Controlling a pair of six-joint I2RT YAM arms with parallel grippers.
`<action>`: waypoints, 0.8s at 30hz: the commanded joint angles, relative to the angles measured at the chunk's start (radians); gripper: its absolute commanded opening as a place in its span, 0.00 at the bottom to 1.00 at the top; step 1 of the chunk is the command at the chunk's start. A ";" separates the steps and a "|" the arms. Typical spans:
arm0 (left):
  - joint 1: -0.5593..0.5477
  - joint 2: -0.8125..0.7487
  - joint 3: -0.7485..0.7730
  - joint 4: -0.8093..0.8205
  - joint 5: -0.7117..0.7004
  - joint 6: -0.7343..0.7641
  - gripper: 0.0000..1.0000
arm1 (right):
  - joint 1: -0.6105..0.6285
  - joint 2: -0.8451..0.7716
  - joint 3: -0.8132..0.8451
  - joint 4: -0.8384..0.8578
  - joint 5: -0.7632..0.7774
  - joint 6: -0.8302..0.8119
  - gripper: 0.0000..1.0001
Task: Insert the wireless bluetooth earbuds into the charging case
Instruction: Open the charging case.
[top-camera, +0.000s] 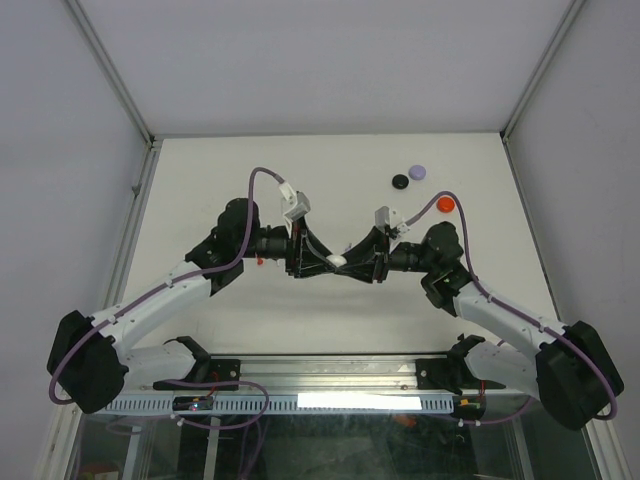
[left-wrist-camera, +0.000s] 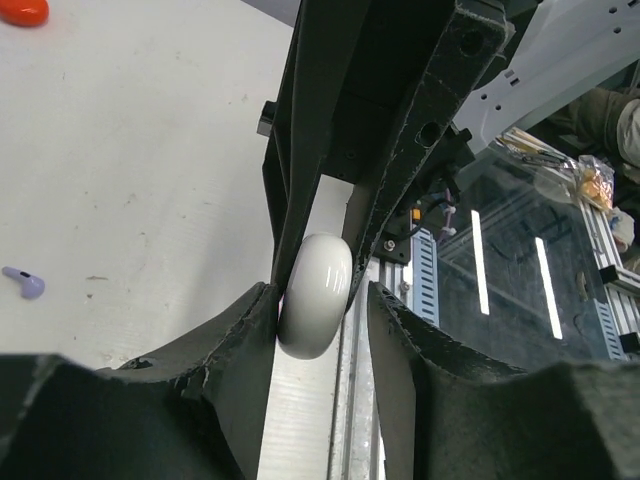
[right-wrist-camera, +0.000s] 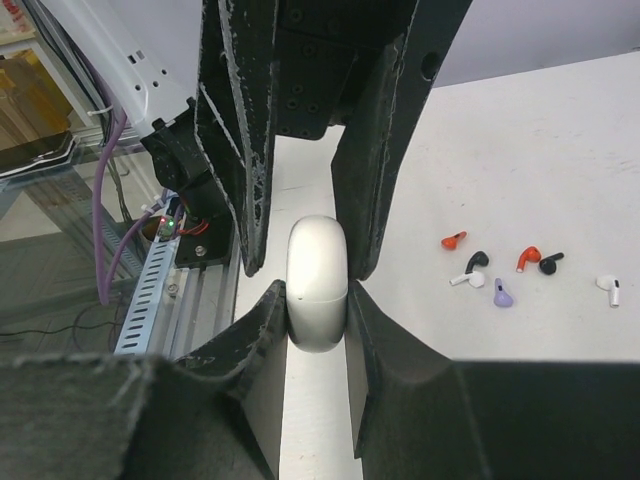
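Note:
The white charging case (right-wrist-camera: 318, 282) is closed and held off the table between both grippers at the centre, and it also shows in the top view (top-camera: 340, 260). My right gripper (right-wrist-camera: 317, 292) is shut on it, with both pads pressed on its sides. My left gripper (left-wrist-camera: 322, 298) is open around the case's (left-wrist-camera: 315, 295) other end: one finger touches it and the other stands apart. Several earbuds lie on the table: red (right-wrist-camera: 453, 240), black (right-wrist-camera: 478, 262), white (right-wrist-camera: 462, 279), pale purple (right-wrist-camera: 502, 294), and more to their right. Another purple earbud (left-wrist-camera: 24, 283) lies alone.
Three round discs lie at the back right of the table: black (top-camera: 401, 181), purple (top-camera: 417, 172) and red (top-camera: 446, 204). The red one also shows in the left wrist view (left-wrist-camera: 22, 10). The aluminium rail (top-camera: 330, 400) runs along the near edge.

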 joint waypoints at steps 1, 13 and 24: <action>-0.019 0.019 0.028 0.079 0.069 0.024 0.41 | 0.005 0.008 0.055 0.029 -0.010 0.029 0.00; -0.021 -0.025 0.010 0.077 0.047 0.053 0.00 | 0.004 0.016 0.067 -0.038 -0.052 0.015 0.23; -0.021 -0.044 0.002 0.078 0.028 0.060 0.00 | 0.000 0.010 0.066 -0.058 -0.043 0.021 0.41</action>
